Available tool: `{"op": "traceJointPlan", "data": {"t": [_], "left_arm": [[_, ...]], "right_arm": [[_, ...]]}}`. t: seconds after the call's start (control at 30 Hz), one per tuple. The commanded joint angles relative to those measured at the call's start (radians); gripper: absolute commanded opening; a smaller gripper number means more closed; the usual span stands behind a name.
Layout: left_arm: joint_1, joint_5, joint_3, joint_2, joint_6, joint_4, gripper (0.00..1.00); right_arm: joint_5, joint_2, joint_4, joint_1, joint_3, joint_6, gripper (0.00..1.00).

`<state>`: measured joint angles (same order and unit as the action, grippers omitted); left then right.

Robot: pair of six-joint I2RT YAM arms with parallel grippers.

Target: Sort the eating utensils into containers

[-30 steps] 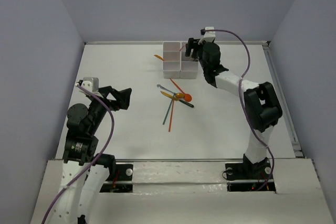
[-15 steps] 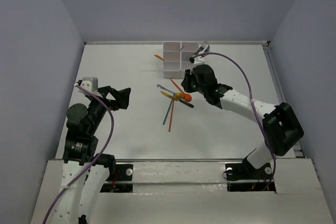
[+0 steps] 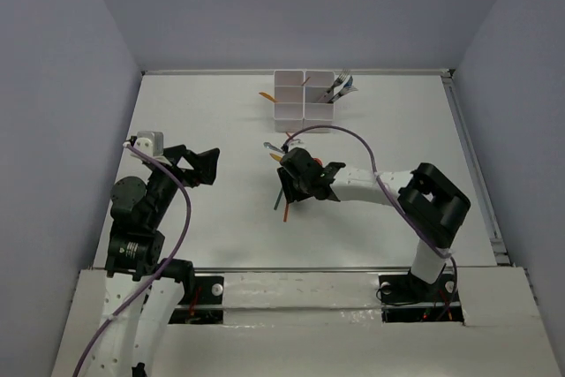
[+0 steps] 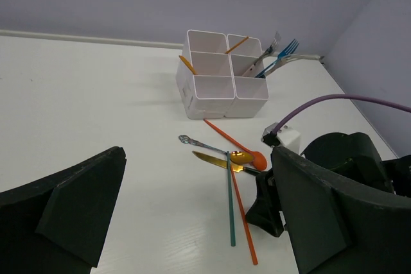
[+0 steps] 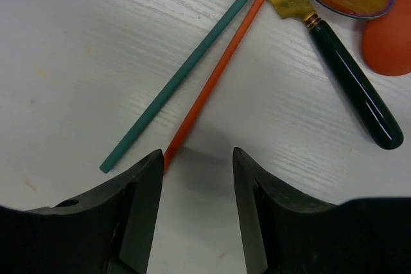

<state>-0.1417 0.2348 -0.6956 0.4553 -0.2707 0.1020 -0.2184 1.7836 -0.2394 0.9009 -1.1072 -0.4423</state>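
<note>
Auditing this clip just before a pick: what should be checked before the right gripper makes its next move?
1. Right gripper open: ok.
2. Orange stick centred between the jaws: not ok, its end sits at one finger.
3. Teal stick outside the gap: ok.
4. Left gripper away from the pile: ok.
5. Containers upright, with compartments free: ok.
6. Fingertips low enough to grasp: cannot tell.

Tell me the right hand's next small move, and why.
Probably shift the right hand sideways to centre the orange stick between its fingers. The hand is open, and the stick's end sits at one finger's edge, not in the gap; the teal stick lies close beside.
</note>
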Motion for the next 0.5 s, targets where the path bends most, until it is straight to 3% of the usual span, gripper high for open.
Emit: {"op": "traceJointPlan", "data": {"t": [0.0,0.47], "left_arm": [[0.008,0.011,0.002,-0.013,0.004,-0.041,0.99],[0.008,0.021,0.004,-0.017,0.001,-0.044,0.99]], "right_arm": [[-0.081,0.032,-0.034,-0.005,-0.069,-0.030,0.52],[-0.128,0.074,-0.020,0.004,-0.103,-0.062,0.40]]}}
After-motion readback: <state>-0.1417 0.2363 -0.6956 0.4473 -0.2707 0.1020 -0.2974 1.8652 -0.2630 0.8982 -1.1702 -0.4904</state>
